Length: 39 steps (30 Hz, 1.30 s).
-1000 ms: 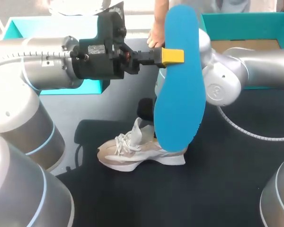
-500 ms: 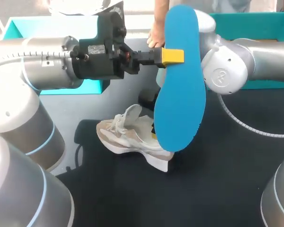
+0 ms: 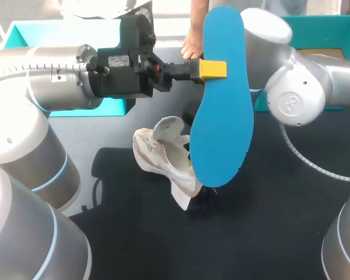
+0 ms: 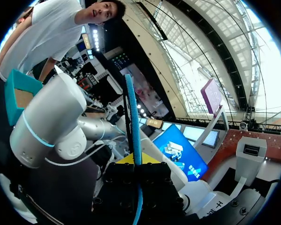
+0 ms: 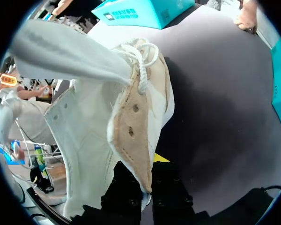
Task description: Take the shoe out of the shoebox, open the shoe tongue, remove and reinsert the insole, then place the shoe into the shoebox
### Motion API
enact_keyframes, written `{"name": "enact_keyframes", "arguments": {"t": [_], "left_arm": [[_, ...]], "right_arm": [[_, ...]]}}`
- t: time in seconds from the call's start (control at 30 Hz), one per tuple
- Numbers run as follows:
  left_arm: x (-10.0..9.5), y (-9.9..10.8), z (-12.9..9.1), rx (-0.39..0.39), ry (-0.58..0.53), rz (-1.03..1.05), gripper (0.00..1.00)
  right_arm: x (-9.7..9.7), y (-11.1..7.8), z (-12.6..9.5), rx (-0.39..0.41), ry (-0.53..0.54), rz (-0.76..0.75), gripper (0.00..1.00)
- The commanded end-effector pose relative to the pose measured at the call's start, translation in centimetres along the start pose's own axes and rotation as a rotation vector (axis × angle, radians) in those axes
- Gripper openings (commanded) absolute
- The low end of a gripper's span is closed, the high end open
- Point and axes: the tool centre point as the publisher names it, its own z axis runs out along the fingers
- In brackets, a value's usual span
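Observation:
My left gripper (image 3: 213, 69) is shut on a blue insole (image 3: 221, 116) and holds it upright above the table's middle. In the left wrist view the insole (image 4: 132, 117) runs edge-on out of that gripper (image 4: 136, 161). Behind the insole, a beige and white shoe (image 3: 163, 154) is tilted, tongue raised, opening turned toward the insole. My right gripper (image 5: 147, 180) is shut on the shoe's collar (image 5: 131, 136); the head view hides it behind the insole. The teal shoebox (image 3: 332, 26) stands at the back right.
A second teal box part (image 3: 23, 35) sits at the back left behind my left arm. A person's hand (image 3: 192, 44) rests on the table's far edge. My right arm's elbow (image 3: 294, 99) hangs in front of the shoebox.
The shoe lay on its side; my right gripper has raised and turned it so its opening faces up, and the right arm has swung up and right. The left arm and insole kept still.

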Motion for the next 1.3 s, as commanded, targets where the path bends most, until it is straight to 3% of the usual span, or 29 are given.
{"name": "enact_keyframes", "arguments": {"t": [0.03,0.23,0.4,0.6,0.77,1.07,1.3], "left_arm": [[0.1,0.3,0.1,0.006,-0.004,0.000,0.00],[0.1,0.3,0.1,0.006,-0.004,0.000,0.00],[0.1,0.3,0.1,0.006,-0.004,0.000,0.00],[0.1,0.3,0.1,0.006,-0.004,0.000,0.00],[0.1,0.3,0.1,0.006,-0.004,0.000,0.00],[0.1,0.3,0.1,0.006,-0.004,0.000,0.00],[0.1,0.3,0.1,0.006,-0.004,0.000,0.00]], "right_arm": [[-0.1,-0.2,-0.1,-0.098,0.003,0.077,0.00],[-0.7,-1.1,1.2,-0.278,-0.063,0.356,0.00],[-0.5,-2.1,2.8,-0.308,-0.071,0.477,0.00],[-0.6,-2.8,3.2,-0.345,-0.087,0.551,0.00],[-0.5,-3.3,3.6,-0.363,-0.093,0.558,0.00],[-0.1,-2.5,4.7,-0.369,-0.062,0.428,0.00],[0.0,-1.8,5.2,-0.319,-0.057,0.392,0.00]]}}
